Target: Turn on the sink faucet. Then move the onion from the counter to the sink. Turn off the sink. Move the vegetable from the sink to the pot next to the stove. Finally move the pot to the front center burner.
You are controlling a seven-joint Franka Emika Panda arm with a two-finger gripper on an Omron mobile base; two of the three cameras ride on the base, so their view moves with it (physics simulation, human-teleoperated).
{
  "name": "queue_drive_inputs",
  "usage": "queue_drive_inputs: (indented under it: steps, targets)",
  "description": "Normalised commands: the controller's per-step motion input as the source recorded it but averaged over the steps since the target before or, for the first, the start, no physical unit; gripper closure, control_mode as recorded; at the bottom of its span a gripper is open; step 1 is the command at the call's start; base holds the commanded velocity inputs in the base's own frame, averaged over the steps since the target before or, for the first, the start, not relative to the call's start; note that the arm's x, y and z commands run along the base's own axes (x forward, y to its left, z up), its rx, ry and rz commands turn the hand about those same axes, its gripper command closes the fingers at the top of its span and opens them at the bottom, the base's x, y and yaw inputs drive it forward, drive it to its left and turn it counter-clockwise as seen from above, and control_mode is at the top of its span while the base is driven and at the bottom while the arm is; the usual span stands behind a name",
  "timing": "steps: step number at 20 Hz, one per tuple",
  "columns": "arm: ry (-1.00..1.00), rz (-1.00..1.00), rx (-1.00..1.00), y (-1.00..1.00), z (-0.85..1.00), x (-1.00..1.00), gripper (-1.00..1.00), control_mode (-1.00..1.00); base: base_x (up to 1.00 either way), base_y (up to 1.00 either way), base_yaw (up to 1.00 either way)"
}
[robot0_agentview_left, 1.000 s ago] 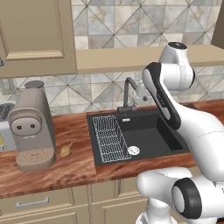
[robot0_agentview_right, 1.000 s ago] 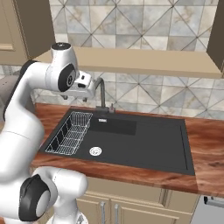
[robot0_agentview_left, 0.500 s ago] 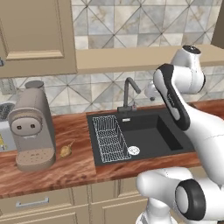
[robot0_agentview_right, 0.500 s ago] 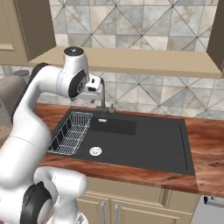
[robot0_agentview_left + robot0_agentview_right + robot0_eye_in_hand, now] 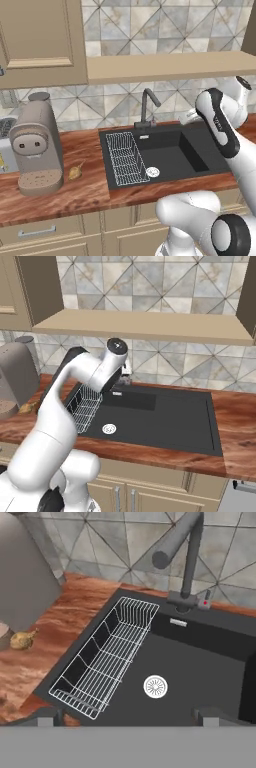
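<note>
Papery onion [image 5: 22, 639] on the bench [image 5: 75, 617] — light, firm, slippery; it should be gripped across the middle. Hand [image 5: 127, 714] is spread wide, empty.

Sink basin [image 5: 175, 155]: matte black. Faucet [image 5: 147, 107]: dark grey, with a small red mark on its lever base [image 5: 205, 604] at upper right of the hand view. Wire rack [image 5: 102, 657] in the basin: white. Drain [image 5: 155, 686]: white, ringed. Counter [image 5: 75, 187]: reddish-brown wood grain with darker streaks. Onion [image 5: 22, 639], left edge of the hand view: golden-tan. Coffee machine [image 5: 36, 142], left of the left base view: grey-beige. Backsplash [image 5: 175, 363]: grey and cream triangular tile pattern. Cabinets [image 5: 37, 42] and shelf [image 5: 140, 326]: light tan.
</note>
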Motion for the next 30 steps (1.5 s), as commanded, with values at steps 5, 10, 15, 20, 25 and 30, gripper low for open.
queue_drive_inputs:
  steps: [5,10,15,20,25,30]
  targets:
    - [-0.3,0.45,0.09,-0.21,-0.52,0.2,-1.0,-1.0,0.0,0.0,0.0]
    - [-0.26,0.36,0.03,-0.38,-0.33,0.24,-1.0,-1.0,0.0,0.0,0.0]
    - [-0.03,0.1,0.0,-0.07,-0.09,0.23,-1.0,-1.0,0.0,0.0,0.0]
    - [-0.05,0.07,0.03,-0.13,0.0,0.45,-1.0,-1.0,0.0,0.0,0.0]
    - [-0.03,0.05,0.01,0.0,-0.14,0.59,-1.0,-1.0,0.0,0.0,0.0]
    - [-0.02,0.01,0.0,0.0,-0.16,0.52,-1.0,-1.0,0.0,0.0,0.0]
